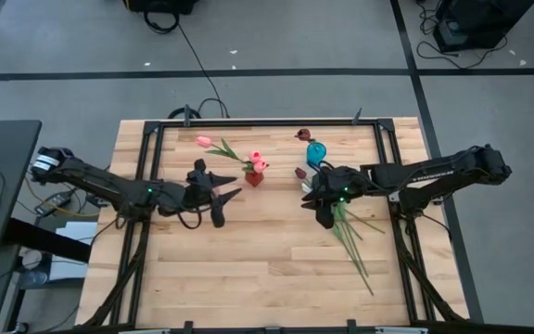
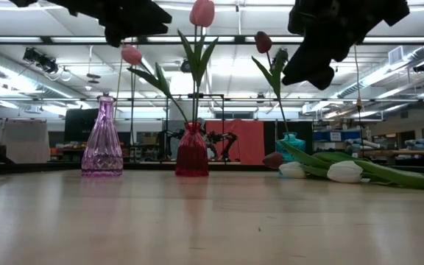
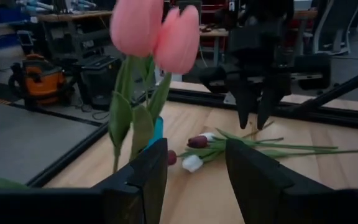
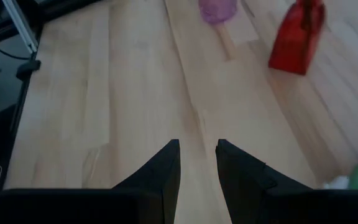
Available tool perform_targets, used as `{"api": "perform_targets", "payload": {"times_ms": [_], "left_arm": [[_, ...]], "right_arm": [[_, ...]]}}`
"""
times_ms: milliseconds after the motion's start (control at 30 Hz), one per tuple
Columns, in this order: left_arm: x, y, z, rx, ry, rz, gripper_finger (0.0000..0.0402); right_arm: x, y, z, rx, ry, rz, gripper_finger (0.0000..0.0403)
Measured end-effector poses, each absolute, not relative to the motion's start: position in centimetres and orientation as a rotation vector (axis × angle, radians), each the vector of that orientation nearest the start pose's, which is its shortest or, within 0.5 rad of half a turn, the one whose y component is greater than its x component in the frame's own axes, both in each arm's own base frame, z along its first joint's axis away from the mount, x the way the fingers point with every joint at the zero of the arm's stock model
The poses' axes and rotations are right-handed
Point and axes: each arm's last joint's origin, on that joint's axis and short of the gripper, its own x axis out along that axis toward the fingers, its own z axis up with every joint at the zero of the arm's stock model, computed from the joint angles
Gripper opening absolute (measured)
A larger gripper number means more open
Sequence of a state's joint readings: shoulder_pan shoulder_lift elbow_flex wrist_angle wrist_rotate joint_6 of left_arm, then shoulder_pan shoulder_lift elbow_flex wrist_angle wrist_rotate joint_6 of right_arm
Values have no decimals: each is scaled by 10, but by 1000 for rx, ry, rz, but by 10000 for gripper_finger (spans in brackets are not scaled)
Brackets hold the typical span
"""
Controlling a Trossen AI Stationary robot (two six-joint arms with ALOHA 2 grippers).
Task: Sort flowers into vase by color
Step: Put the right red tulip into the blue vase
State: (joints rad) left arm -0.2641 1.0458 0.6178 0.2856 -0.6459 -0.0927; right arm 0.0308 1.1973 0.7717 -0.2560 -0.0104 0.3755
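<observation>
Right gripper [image 1: 321, 206] hung empty, fingers slightly apart, above the head end of the loose flowers [image 1: 350, 237] on the table. Heads lay under it near the teal vase [image 1: 316, 151]; stems ran away toward the near-right table edge. Left gripper [image 1: 219, 202], spread and empty, sat farther off by the red vase [image 1: 254, 175].

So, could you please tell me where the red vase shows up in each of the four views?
High view: the red vase stands at centre, between the two arms.
Low view: it stands at centre, right of the purple vase.
Left wrist view: not visible.
Right wrist view: it is at the upper right.
Shared landmark: the purple vase beside it, seen in the low and right wrist views.
</observation>
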Motion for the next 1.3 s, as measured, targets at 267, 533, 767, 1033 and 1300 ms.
{"api": "perform_targets", "payload": {"times_ms": [267, 533, 767, 1033, 1300], "left_arm": [[211, -60, 268, -87, 175, 277, 168], [213, -82, 256, -126, 223, 207, 168], [216, -90, 248, -147, 252, 190, 168], [213, -98, 246, -142, 259, 175, 168], [210, -103, 244, -120, 265, 193, 168]], "right_arm": [[233, 2, 250, 426, 858, -201, 115], [214, 4, 233, 499, 1113, -381, 114], [216, -6, 217, 421, 1212, -511, 114], [232, -15, 189, 412, 1353, -487, 114], [229, -3, 182, 541, 1461, -454, 114]]}}
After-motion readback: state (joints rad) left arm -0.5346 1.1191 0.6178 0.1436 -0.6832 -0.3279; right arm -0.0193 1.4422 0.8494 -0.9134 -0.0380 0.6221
